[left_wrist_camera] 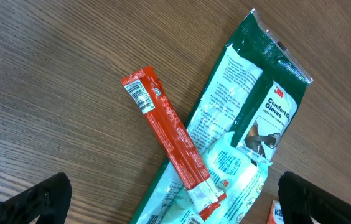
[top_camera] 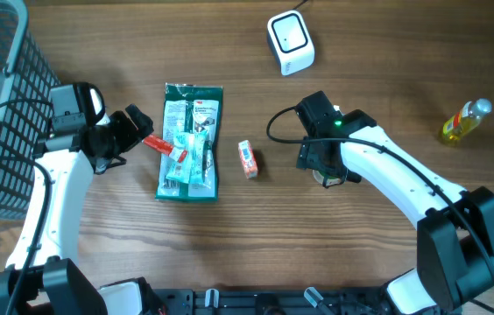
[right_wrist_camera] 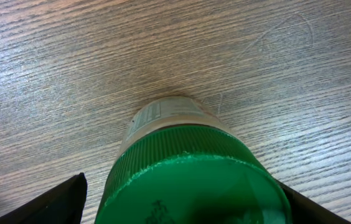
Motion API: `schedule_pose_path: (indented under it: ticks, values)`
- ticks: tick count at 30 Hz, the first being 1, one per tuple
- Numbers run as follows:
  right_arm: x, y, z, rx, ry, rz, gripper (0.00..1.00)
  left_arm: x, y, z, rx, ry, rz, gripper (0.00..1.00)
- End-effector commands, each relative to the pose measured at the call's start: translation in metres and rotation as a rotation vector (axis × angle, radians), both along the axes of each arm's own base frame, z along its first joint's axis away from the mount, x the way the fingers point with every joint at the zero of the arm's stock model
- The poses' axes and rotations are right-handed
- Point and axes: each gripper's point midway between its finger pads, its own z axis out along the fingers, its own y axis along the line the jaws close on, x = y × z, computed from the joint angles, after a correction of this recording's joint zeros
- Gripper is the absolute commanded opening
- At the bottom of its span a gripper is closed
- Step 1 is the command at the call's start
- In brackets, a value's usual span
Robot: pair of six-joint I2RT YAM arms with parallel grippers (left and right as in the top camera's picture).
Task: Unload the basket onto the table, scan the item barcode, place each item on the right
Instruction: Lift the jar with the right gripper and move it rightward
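Left gripper, spread wide and empty, hovers over a red sachet lying across the glove pack. Right gripper, jaws wide astride the green-capped jar standing on the desk, not clamped: pickup stage, apparently. Next: close, lift, turn label toward the scanner.

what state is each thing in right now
glove pack: flat on the table
red stick: flat across the glove pack
box: lying on the table
jar: upright, lid on
bottle: upright
scanner: on the table, untouched
left gripper: open, over the red stick
right gripper: astride the jar lid, grip unclear
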Motion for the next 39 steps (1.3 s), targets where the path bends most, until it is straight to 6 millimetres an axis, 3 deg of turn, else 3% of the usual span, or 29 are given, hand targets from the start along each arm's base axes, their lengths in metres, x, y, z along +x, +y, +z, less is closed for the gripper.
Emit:
schedule_pose_path:
  ticks: [1,7,16,27,30,33,39]
  values:
    - [-0.004,0.0,-0.006,0.002,0.023,-0.02,0.89,0.003,0.0,0.006,-0.006,-0.016,0.007,1.0]
    - [-0.011,0.0,-0.018,0.016,0.035,-0.017,0.86,0.003,0.0,0.006,-0.006,-0.016,0.007,1.0]
    - [0.0,-0.003,-0.023,-0.004,-0.029,-0.02,0.8,0.003,0.0,0.006,-0.006,-0.016,0.007,1.0]
    - [0.02,-0.005,-0.019,-0.018,-0.104,0.015,1.0,0.003,0.0,0.006,-0.005,-0.017,0.007,1.0]
    - [0.021,0.006,-0.011,0.082,-0.041,0.124,1.0,0.003,0.0,0.006,-0.005,-0.019,0.007,1.0]
    - [0.02,0.003,0.01,0.199,0.04,0.054,1.0,0.003,0.0,0.006,-0.005,-0.019,0.007,1.0]
    - [0.017,-0.002,0.009,0.207,0.059,0.039,1.0,0.003,0.0,0.006,-0.005,-0.019,0.007,1.0]
